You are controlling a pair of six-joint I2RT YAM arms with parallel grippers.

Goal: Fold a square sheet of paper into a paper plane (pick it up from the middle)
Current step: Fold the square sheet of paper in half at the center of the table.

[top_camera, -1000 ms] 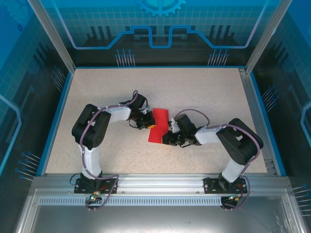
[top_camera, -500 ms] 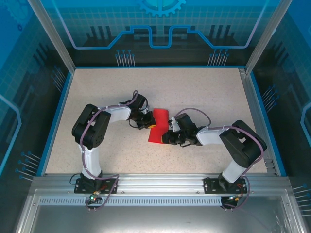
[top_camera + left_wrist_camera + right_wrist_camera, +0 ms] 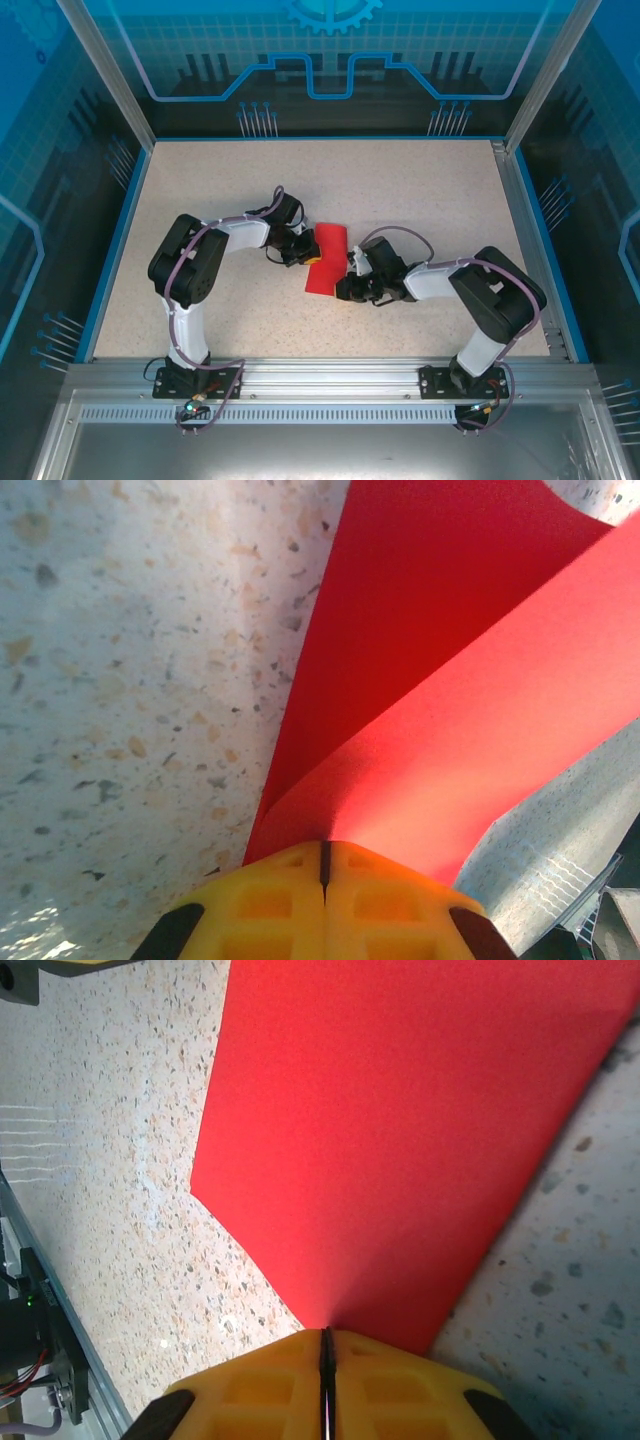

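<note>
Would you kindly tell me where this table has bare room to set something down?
Bare: the far strip of the table between back edge and arms, and the near middle between the arm bases. Crowded: the centre, where the left gripper and right gripper pinch the red paper.

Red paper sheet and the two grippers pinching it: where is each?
red paper sheet (image 3: 327, 256): top external view, middle of the folded sheet.
left gripper (image 3: 323, 856): left wrist view, seam between its yellow fingertips.
right gripper (image 3: 325, 1346): right wrist view, seam between its yellow fingertips.
</note>
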